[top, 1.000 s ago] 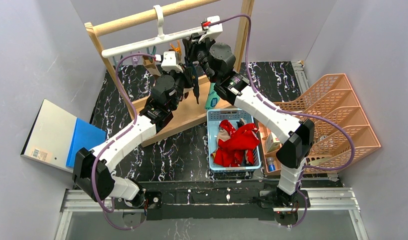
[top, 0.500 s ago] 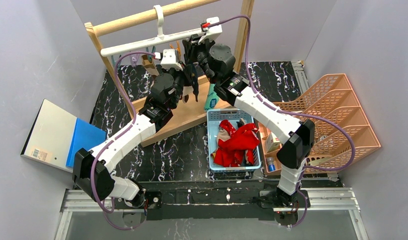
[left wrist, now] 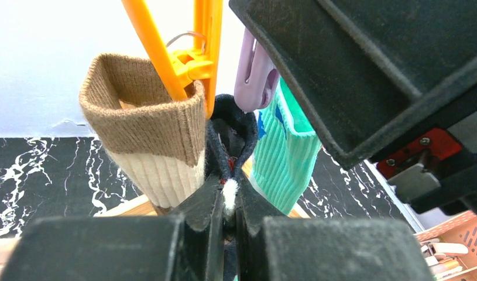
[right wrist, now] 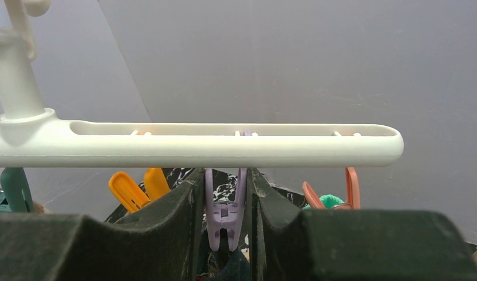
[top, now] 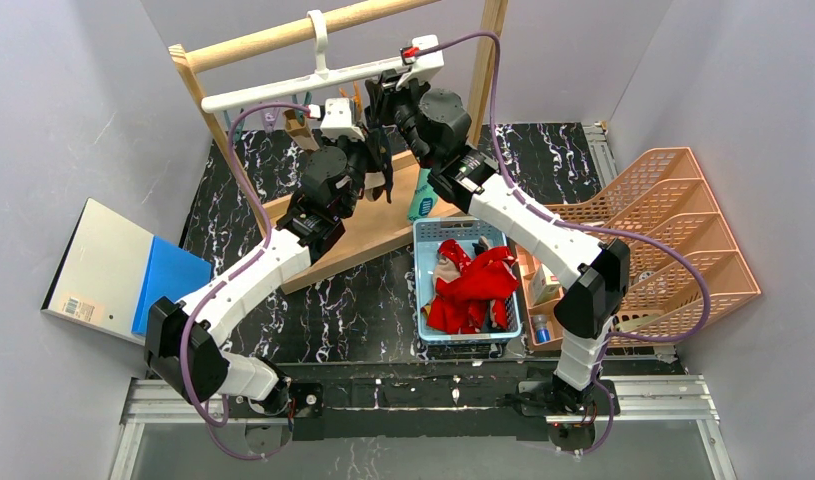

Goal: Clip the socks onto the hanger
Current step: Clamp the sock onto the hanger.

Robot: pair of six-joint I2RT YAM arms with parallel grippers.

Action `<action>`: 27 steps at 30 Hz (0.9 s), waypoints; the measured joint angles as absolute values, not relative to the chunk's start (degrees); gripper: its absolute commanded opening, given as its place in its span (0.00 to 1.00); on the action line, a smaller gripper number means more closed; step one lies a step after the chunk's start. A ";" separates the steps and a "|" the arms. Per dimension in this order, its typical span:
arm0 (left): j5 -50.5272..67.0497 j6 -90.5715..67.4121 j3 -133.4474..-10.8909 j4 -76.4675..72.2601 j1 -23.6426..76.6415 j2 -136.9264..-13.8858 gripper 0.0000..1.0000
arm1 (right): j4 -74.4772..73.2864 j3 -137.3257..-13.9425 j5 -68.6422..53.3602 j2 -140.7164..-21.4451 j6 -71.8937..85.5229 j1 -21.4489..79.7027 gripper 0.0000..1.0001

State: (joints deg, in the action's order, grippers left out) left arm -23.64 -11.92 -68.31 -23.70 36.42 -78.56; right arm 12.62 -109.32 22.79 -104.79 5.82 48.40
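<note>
The white hanger (top: 283,90) hangs by its hook from the wooden rail. My right gripper (right wrist: 226,175) is shut on the handles of the purple clip (right wrist: 226,202) under the hanger bar (right wrist: 195,144), and the clip's lower jaws stand slightly apart. My left gripper (left wrist: 228,196) is shut on the dark navy sock (left wrist: 230,132) and holds its open cuff just below the purple clip (left wrist: 254,82). A brown-and-beige sock (left wrist: 148,140) hangs from the orange clip (left wrist: 189,52) on the left. A teal-green sock (left wrist: 285,158) hangs to the right.
The wooden rack (top: 283,35) with its board base carries the hanger. A blue basket (top: 420,290) holds red socks (top: 473,285). An orange tiered tray (top: 683,240) stands at the right. A white and blue book (top: 113,265) lies at the left.
My left gripper has lifted the navy sock up and back toward the purple clip. My right gripper has stayed at the hanger bar.
</note>
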 measured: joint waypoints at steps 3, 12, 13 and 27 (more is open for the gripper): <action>-23.64 -11.73 -68.31 -23.55 36.42 -78.26 0.00 | 13.02 -108.84 22.81 -104.55 5.80 48.40 0.01; -23.62 -11.75 -68.38 -23.57 36.42 -77.82 0.00 | 13.37 -108.55 22.81 -104.51 5.82 48.40 0.01; -23.62 -11.75 -68.38 -23.57 36.45 -77.80 0.00 | 13.52 -108.38 22.79 -104.47 5.82 48.40 0.01; -23.33 -11.97 -69.25 -23.57 36.45 -77.43 0.00 | 13.72 -107.85 22.81 -104.38 5.85 48.40 0.01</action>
